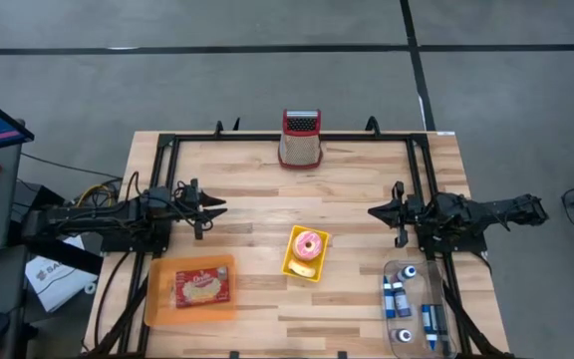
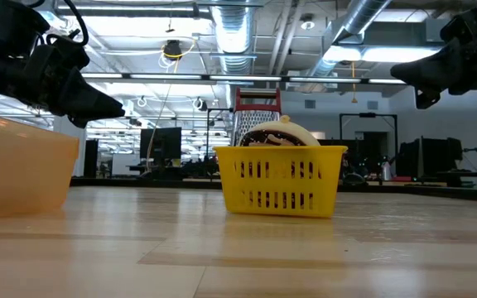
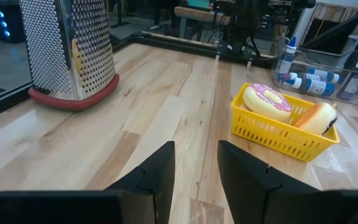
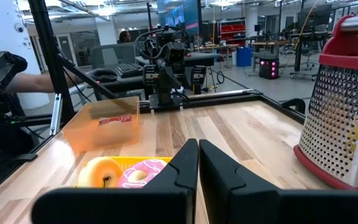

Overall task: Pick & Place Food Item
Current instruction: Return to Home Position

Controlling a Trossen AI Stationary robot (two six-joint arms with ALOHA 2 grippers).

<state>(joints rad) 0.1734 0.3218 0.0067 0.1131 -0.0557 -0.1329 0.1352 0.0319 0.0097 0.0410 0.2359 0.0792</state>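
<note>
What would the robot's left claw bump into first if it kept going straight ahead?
Probably the right gripper, which faces it across the table. The left gripper seems to aim between the grater and the yellow basket, missing both, though depth is uncertain.

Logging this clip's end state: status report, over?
Left gripper slightly open, right gripper shut, both empty, raised. Red popcorn bag inside orange bin. Yellow basket mid-table, touching neither arm.
</note>
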